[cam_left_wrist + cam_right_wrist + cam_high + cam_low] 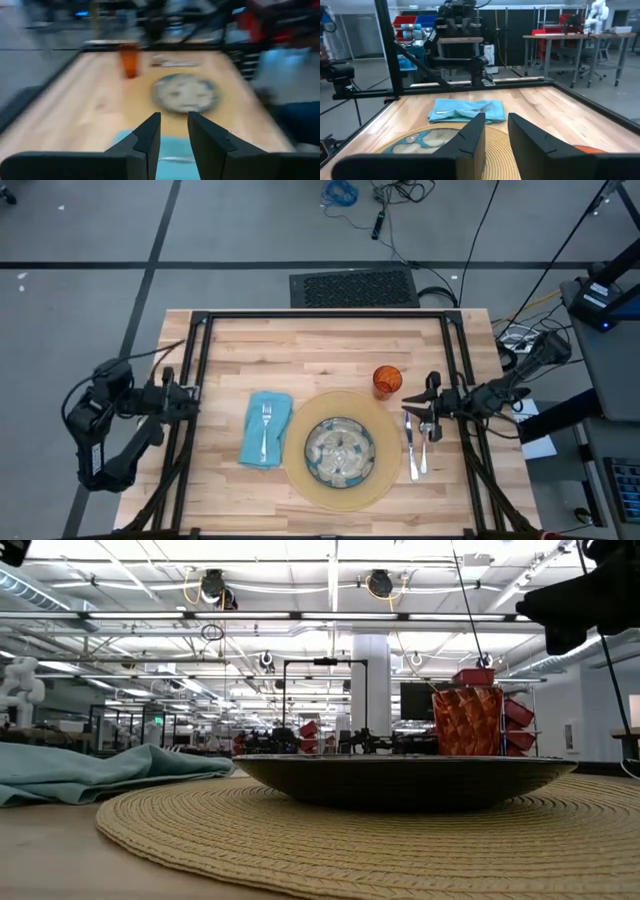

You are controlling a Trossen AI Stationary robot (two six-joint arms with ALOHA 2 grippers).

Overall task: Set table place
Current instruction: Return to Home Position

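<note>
The place is laid on the table [330, 340]. A patterned glass plate [340, 450] sits on the round tan mat [300, 470]. Left of the mat a silver fork [266, 425] lies on the teal napkin [252, 442]. Right of it lie the knife [411, 442] and spoon [424, 446], and the orange cup [387, 380] stands at the mat's far right. My left gripper [174, 117] hovers at the table's left rail, fingers slightly apart and holding nothing. My right gripper [496, 117] hovers over the far ends of the knife and spoon, also slightly apart and holding nothing.
Black frame rails [200, 370] run along the table's left, far and right sides, close to both arms. Bare wood lies between the far rail and the place setting. Cables and a dark mat [354, 288] lie on the floor beyond the table.
</note>
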